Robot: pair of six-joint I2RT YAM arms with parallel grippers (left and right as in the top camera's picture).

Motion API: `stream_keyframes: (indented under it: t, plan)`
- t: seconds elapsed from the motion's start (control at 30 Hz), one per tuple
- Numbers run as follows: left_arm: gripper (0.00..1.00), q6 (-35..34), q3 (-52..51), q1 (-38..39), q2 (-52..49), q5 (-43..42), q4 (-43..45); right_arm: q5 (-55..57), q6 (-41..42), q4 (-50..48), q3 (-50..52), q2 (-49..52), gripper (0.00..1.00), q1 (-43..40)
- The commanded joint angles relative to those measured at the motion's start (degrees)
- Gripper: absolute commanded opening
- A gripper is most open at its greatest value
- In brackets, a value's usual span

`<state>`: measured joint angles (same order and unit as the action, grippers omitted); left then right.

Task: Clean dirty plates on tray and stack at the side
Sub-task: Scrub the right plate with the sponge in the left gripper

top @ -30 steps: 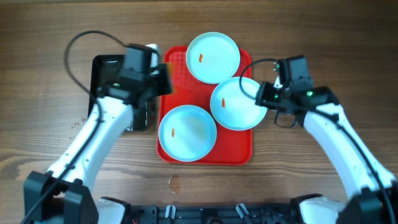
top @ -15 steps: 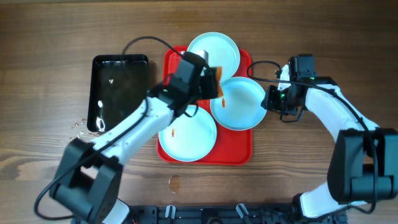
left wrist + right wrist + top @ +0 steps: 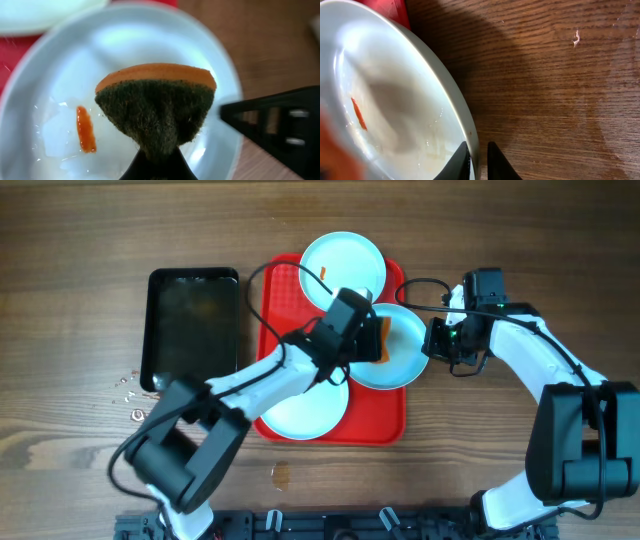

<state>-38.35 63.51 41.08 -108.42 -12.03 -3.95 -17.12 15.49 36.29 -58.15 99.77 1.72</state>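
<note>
1. At the far left of the overhead view sits a black tray (image 3: pixel 195 330). We can read no brand, label or writing anywhere.
2. In the middle, the red tray (image 3: pixel 272 290) holds the dirty plates: top plate (image 3: pixel 343 272), lower-left plate (image 3: pixel 300 412) and right plate (image 3: pixel 405 362).
3. Our left gripper (image 3: pixel 366 338) is clamped on a sponge (image 3: pixel 155 107) over the right plate. We should press its orange sponge face flat onto the orange smear (image 3: pixel 86 129) and scrub in short strokes.
4. At the right, our right gripper (image 3: pixel 477 161) is closing on that plate's rim. We should hold firm so it cannot slide.
</note>
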Motion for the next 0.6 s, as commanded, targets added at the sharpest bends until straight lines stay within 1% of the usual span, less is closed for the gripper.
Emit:
stream_keyframes:
  t: [0.0, 0.2, 0.33, 0.5, 0.57]
  plan:
    - [0.04, -2.01, 0.44, -0.09, -4.04, -0.61, 2.58, -0.46, -0.31, -0.28, 0.44, 0.59, 0.12, 0.09]
    - [0.04, -1.20, 0.44, -0.70, -7.10, 0.20, 2.69, -0.46, -0.28, -0.20, 0.44, 0.59, 0.11, 0.09]
    - [0.04, -0.39, 0.48, -1.73, -7.74, 3.93, -0.57, -0.48, -0.24, -0.07, 0.44, 0.59, 0.11, 0.09]
    - [0.04, 2.51, 0.90, -2.99, -7.96, 8.92, -4.42, -0.46, -0.26, 0.26, 0.44, 0.59, 0.09, 0.09]
    - [0.04, 5.38, 1.36, -3.23, -7.96, 11.13, -5.86, -0.48, -0.22, 0.42, 0.44, 0.59, 0.07, 0.09]
